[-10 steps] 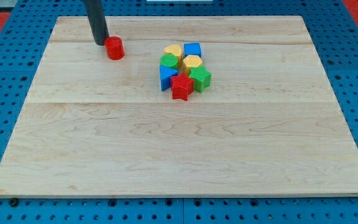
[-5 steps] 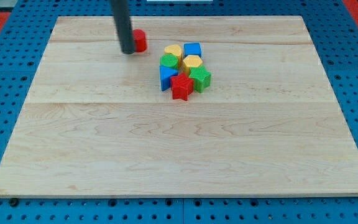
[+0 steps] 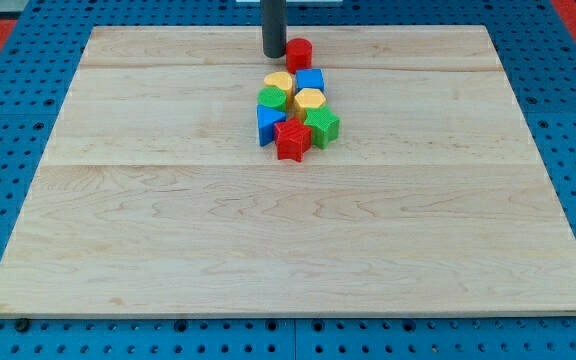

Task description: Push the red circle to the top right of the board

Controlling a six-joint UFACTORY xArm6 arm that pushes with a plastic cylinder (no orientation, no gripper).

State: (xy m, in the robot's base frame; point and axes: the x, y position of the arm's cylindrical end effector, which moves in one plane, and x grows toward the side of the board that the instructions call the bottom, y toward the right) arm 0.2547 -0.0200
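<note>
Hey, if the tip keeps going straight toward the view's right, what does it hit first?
My tip meets the red circle first, right beside it; past that the board looks free.

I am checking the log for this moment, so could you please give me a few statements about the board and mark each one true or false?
1. My tip stands just to the view's left of the red circle. True.
2. The red circle sits at the board's top right corner. False: it is near the top edge, about mid-width.
3. A red star lies at the bottom of the cluster. True.
4. The blue cube lies apart from the other blocks. False: it is packed against the yellow blocks.
</note>
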